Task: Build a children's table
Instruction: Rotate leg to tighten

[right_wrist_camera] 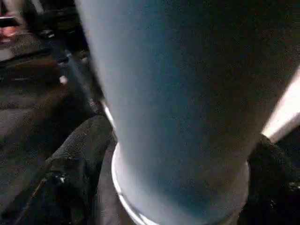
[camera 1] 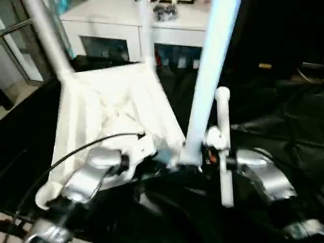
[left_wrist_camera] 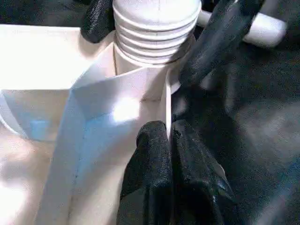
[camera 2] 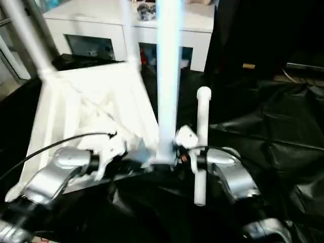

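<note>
The white tabletop (camera 1: 116, 106) lies upside down and tilted on black cloth, ribbed underside facing up. Three white legs rise from its corner sockets: one at the far left (camera 1: 48, 35), a blurred one at the back (camera 1: 146, 35) and a near one (camera 1: 210, 76). My left gripper (left_wrist_camera: 169, 133) is shut on the thin rim wall beside the near socket. My right gripper (camera 1: 192, 156) stands open around the base of the near leg (right_wrist_camera: 173, 93), a finger (right_wrist_camera: 77, 161) close on each side. The threaded end (left_wrist_camera: 154, 33) of that leg sits in the socket. A loose leg (camera 1: 224, 136) lies by my right wrist.
A white cabinet (camera 1: 121, 30) with glass doors stands behind the tabletop, small items on top. Crumpled black cloth (camera 1: 283, 131) covers the work surface to the right. A black cable (camera 1: 76, 149) runs over my left forearm.
</note>
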